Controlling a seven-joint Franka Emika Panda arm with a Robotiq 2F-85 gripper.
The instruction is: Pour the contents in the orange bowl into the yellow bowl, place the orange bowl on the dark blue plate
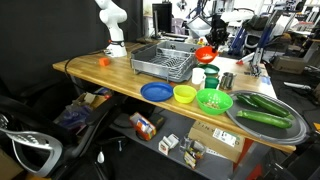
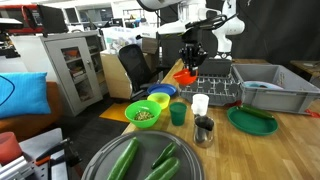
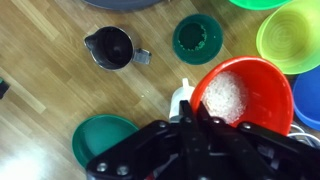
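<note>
1 orange bowl, carrying white grains, is hanging above the table, its rim being pinched tight by the gripper. Below it, 3 cups are crowding in: white cup, green cup, metal cup. Further out, the yellow bowl is sitting at the table edge between the dark blue plate and a green bowl. A dish rack is standing beside the raised bowl.

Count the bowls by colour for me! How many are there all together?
Orange: 1, the orange bowl, held up by the gripper
Yellow: 1, the yellow bowl
Green: 1, the green bowl
Total: 3 bowls
</note>
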